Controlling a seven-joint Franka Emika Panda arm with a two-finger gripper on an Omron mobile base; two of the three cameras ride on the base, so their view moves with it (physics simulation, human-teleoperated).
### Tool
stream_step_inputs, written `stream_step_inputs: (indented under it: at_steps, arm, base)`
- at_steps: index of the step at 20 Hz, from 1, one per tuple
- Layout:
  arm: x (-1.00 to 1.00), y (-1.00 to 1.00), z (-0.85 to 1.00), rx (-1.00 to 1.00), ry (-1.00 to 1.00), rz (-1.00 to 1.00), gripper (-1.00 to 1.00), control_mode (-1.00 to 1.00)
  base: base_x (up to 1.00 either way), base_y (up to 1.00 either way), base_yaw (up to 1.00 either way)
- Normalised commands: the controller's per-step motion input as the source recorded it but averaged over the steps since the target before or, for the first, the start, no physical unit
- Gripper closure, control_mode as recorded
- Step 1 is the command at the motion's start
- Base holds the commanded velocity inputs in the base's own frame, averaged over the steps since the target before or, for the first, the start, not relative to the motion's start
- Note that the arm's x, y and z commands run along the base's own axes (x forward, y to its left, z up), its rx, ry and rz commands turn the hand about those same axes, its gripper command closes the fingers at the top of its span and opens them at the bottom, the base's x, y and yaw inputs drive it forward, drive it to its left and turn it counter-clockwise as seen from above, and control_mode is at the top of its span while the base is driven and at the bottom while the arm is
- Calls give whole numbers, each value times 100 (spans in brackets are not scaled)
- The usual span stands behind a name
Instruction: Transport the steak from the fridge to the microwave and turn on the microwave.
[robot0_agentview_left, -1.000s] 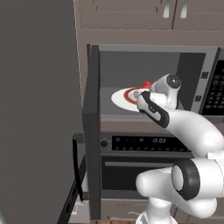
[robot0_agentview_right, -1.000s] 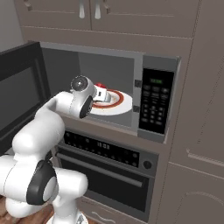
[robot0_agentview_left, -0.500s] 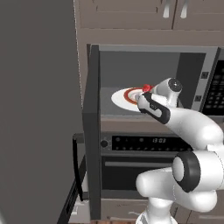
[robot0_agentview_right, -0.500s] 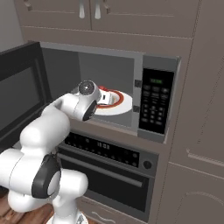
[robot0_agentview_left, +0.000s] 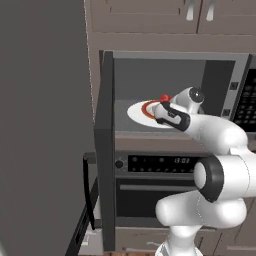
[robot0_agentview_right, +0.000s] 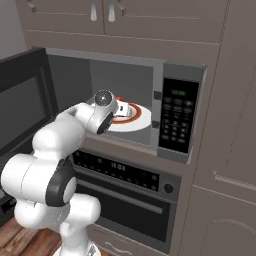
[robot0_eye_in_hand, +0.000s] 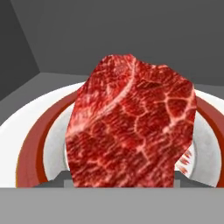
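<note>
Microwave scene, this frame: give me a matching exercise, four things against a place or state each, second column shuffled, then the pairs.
Things:
1. steak
2. plate
3. microwave door
4. keypad

Places or states:
A. swung open
B. on the microwave's right front
C. held in the tool
D. lying inside the microwave

Pairs: 1-C, 2-D, 3-A, 4-B

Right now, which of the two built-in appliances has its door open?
The upper one, the microwave: its door is swung out left, the plate showing inside. The oven below stays shut.
</note>
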Motion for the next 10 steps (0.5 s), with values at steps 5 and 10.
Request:
stream_step_inputs:
  at_steps: [5,10]
  arm:
    - [3,-2,-3,0,0,2,-100,-100]
    - [0,-13,-19,0,0,4,-100,-100]
  base:
    - [0,0,0]
    - [0,0,0]
